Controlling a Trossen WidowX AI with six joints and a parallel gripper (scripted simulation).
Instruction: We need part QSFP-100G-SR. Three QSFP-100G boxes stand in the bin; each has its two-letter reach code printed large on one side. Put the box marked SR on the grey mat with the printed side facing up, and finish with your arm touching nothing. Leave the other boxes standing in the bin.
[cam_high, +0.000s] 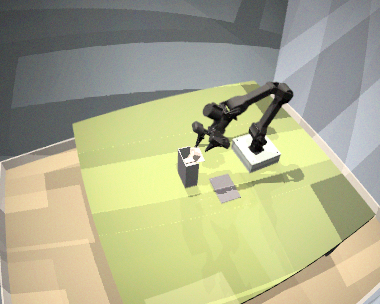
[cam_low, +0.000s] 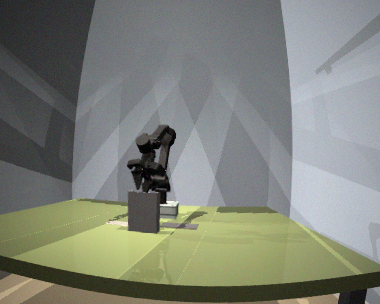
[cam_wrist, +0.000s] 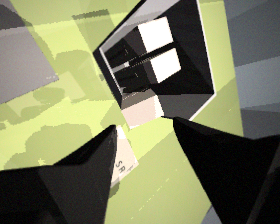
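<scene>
My gripper (cam_high: 202, 148) (cam_low: 142, 189) (cam_wrist: 144, 125) is open and empty, above the robot-side rim of the dark bin (cam_high: 188, 174) (cam_low: 144, 212) (cam_wrist: 205, 60). Two boxes stand inside, with white tops (cam_wrist: 155, 35) (cam_wrist: 165, 65); their codes are not readable. A third, pinkish box (cam_wrist: 142, 111) overlaps the near rim, apparently leaning outward, just ahead of the fingertips. Its printed side is not readable. A pale flat piece (cam_wrist: 123, 156) printed SR shows outside the bin, partly hidden by the left finger; whether it is a card or a box face is unclear. The grey mat (cam_high: 225, 188) (cam_low: 186, 226) (cam_wrist: 22, 60) holds no box.
The white robot base (cam_high: 257, 154) (cam_low: 169, 209) stands behind the bin as seen in the exterior view. The mat lies beside the bin on the green table (cam_high: 165, 240) (cam_low: 225, 255). Arm shadows cross the table.
</scene>
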